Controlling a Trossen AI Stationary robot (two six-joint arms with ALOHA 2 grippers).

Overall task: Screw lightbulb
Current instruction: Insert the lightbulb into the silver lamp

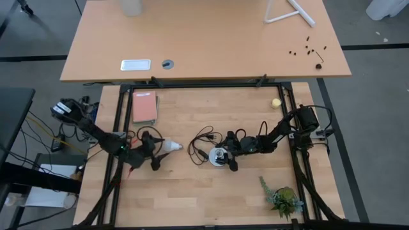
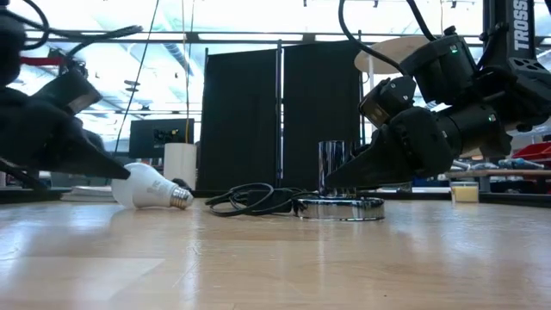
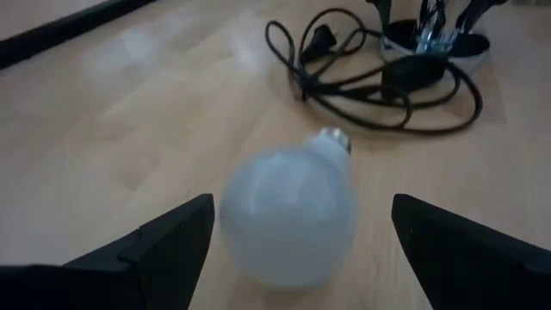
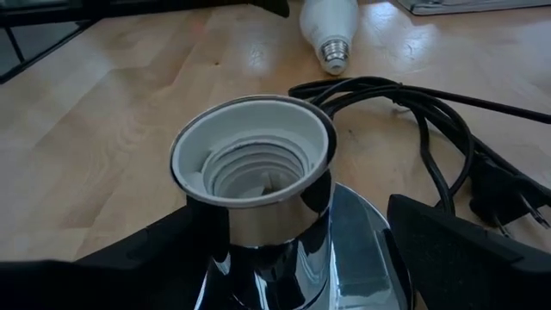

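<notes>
The white lightbulb (image 1: 171,146) lies on its side on the wooden table, its greyish screw end (image 3: 336,142) pointing toward the socket. My left gripper (image 1: 156,151) is open, its fingers (image 3: 164,250) standing on either side of the bulb's round end (image 3: 288,224) without touching it. The chrome socket (image 4: 254,172) stands upright on its round base (image 2: 337,207), its white threaded opening facing up. My right gripper (image 1: 229,153) is open and low over the table, its fingers (image 4: 465,250) on either side of the socket; I see no touch.
The socket's black cord (image 1: 204,142) lies coiled between bulb and socket, its plug (image 4: 508,198) close to my right gripper. A pink book (image 1: 144,106) lies at the far left, a yellow candle (image 1: 275,102) at the far right and a small plant (image 1: 281,198) at the near right.
</notes>
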